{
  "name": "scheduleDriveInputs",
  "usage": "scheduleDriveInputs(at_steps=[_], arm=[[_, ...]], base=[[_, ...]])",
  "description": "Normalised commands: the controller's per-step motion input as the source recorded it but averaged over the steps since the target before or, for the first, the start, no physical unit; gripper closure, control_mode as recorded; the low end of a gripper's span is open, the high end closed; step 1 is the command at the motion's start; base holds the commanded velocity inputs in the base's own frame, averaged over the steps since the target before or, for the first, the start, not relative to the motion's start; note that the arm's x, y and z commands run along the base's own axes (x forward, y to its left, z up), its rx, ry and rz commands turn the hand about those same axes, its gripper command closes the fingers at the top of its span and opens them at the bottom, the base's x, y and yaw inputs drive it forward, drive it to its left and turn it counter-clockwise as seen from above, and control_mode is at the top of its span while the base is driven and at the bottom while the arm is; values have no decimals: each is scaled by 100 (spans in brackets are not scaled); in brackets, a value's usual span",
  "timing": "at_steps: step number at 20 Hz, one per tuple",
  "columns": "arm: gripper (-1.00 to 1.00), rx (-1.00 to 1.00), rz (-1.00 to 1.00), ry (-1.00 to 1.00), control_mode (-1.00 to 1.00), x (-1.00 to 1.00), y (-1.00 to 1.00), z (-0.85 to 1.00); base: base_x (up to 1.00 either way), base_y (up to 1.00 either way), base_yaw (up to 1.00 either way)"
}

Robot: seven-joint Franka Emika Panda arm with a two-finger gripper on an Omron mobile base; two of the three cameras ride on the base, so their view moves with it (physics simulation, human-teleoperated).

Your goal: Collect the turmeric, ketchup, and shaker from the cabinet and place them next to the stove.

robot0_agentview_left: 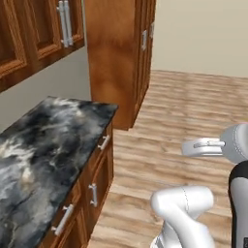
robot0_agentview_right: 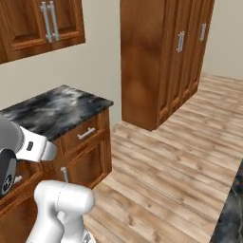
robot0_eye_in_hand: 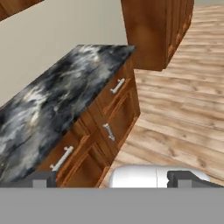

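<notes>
So the gripper [robot0_eye_in_hand: 112, 178] sits at the bottom edge of the hand view, two dark fingertips [robot0_eye_in_hand: 43, 178] poking up far apart, one at lower left and one at lower right. Jaws are spread wide and nothing sits between them, so it's released, holding nothing.

The cabinet [robot0_agentview_left: 36, 34] is the brown wall unit in the upper left of the left base view, doors closed, with long grey bar handles [robot0_agentview_left: 64, 23] near the top. Same unit shows in the upper left of the right base view [robot0_agentview_right: 42, 26]. In the hand view only a sliver of it peeks in at the top left corner, so it's up and well away from the fingertips, nowhere near them.

Below it runs a dark marbled countertop [robot0_agentview_left: 41, 155] filling the lower left of the left base view, with wooden drawers [robot0_agentview_left: 99, 169] and grey pulls along its front. In the hand view the countertop [robot0_eye_in_hand: 57, 109] stretches diagonally from the left edge toward top centre, above the left fingertip.

A tall wooden pantry [robot0_agentview_right: 161, 61] stands top centre to right in the right base view, on the plank floor [robot0_agentview_right: 171, 175]. The jars and bottle can't be seen with the doors closed.
</notes>
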Motion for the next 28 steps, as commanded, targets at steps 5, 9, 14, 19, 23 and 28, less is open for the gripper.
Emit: scheduleDriveInputs(at_steps=[5,9,14,19,23,28], arm=[[-100,0,0,0,100,0,0,0],[-100,0,0,0,100,0,0,0],[-100,0,0,0,100,0,0,0],[-100,0,0,0,100,0,0,0],[-100,0,0,0,100,0,0,0],[-100,0,0,0,100,0,0,0]], base=[[57,-36,-52],[79,-25,-47],[88,-13,-46],[96,0,-43],[81,0,-42],[61,0,-39]])
